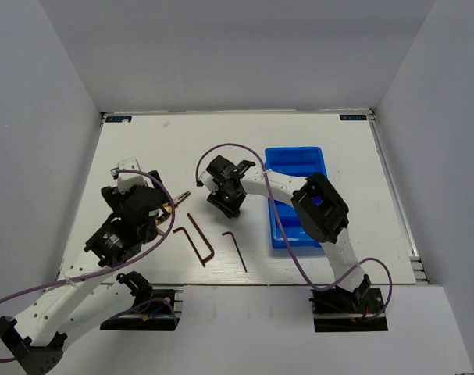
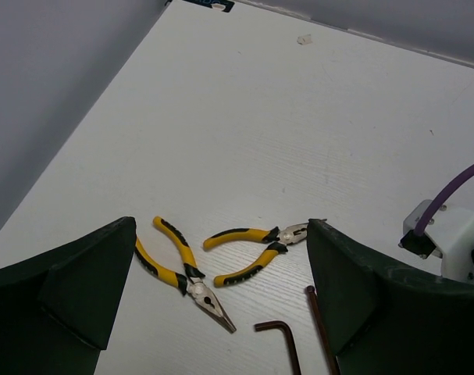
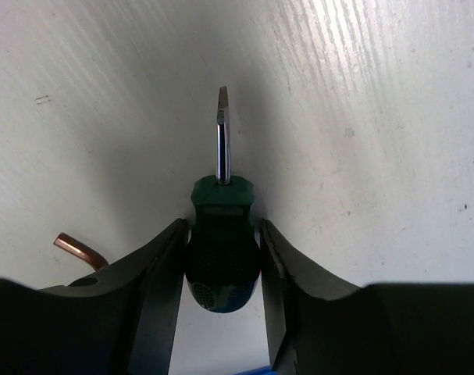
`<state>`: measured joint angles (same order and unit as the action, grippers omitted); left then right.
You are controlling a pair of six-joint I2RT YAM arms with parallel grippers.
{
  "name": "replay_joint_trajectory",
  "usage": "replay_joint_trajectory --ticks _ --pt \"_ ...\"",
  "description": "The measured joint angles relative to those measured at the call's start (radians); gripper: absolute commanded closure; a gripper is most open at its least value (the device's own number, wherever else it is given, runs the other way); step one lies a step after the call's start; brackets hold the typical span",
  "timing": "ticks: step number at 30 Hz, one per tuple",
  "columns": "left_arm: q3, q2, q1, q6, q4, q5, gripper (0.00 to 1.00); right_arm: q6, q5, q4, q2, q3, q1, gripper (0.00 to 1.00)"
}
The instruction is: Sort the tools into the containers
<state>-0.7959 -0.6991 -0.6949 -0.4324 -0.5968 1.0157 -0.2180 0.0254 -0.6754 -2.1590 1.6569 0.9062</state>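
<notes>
Right gripper [image 3: 222, 228] takes a green-handled screwdriver [image 3: 221, 262] lying flat on the table [image 1: 143, 141], close to the left of the blue tray [image 1: 299, 162].
Its two fingers [image 3: 162, 269] stand about half open, one on each side of the thick handle. They seem to touch it on both sides, but how firmly they press I cannot tell. I judge the tool to be light and fully stiff. The handle is short, round and of hard plastic with small dimples, so it can roll or squeeze out forward. The widest part of the handle is the good place to hold, not the thin steel blade. The bent end of a hex key [image 3: 76, 246] lies near on one side. The left gripper [image 2: 221, 289] is wide open with nothing in it, above two yellow pliers [image 2: 182, 269].
</notes>
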Motion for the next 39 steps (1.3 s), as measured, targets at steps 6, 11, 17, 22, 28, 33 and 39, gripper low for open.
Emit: replay_joint_trajectory --ticks 6,11,17,22,28,33,39 --pt "0.028 -0.005 0.001 0.084 0.079 -0.134 0.26 -0.045 0.078 -0.113 0.0 0.076 -0.002 1.0" --pt "0.031 -0.124 0.001 0.155 0.139 -0.343 0.87 -0.125 0.072 -0.167 0.104 0.16 -0.001 1.0" --pt "0.023 -0.319 0.001 0.209 0.121 -0.541 0.7 -0.247 -0.122 -0.164 0.365 0.149 -0.061 1.0" --pt "0.023 -0.3 0.001 0.236 0.13 -0.631 0.56 -0.377 -0.191 -0.14 0.534 -0.042 -0.23 1.0" --pt "0.023 -0.3 0.001 0.248 0.134 -0.666 0.54 -0.65 -0.119 -0.116 0.629 -0.33 -0.334 1.0" --pt "0.021 -0.311 0.001 0.256 0.13 -0.681 0.53 -0.82 0.003 -0.106 0.628 -0.351 -0.43 1.0" --pt "0.021 -0.313 0.001 0.26 0.13 -0.689 0.49 -0.933 0.078 -0.084 0.542 -0.335 -0.496 1.0"
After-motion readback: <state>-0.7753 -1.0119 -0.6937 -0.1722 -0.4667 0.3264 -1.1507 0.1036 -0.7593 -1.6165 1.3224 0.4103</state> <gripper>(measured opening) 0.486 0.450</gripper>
